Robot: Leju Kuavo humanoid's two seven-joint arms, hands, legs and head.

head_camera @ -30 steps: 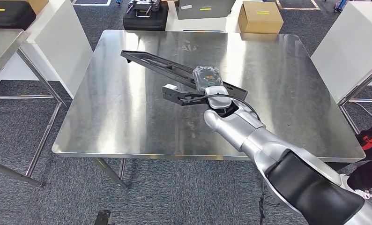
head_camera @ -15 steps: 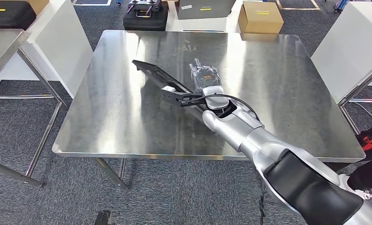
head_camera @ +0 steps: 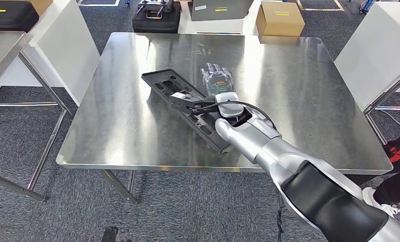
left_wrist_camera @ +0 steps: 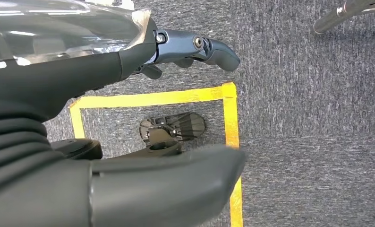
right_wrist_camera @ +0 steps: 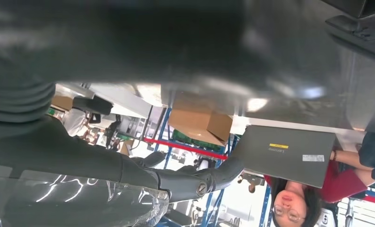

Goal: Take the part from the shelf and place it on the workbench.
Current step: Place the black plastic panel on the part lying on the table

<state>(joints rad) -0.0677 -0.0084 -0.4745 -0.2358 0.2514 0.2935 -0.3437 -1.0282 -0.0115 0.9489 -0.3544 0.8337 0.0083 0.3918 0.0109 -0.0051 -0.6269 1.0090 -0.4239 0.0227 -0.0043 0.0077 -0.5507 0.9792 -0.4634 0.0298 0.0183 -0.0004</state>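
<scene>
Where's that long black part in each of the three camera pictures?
Head view: the black part lies mid-workbench.
Left wrist view: not in it.
Right wrist view: probably the dark edge in one corner, blurred.
Shared landmark: the cardboard box.

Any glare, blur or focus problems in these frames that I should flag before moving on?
Head view: sharp; overhead light glares off the steel workbench, but the long black plastic part under the right hand stays readable. Right wrist view: the near surface across the top is a dark blur; the background is in focus. Left wrist view: the left hand and grey carpet are clear.
</scene>
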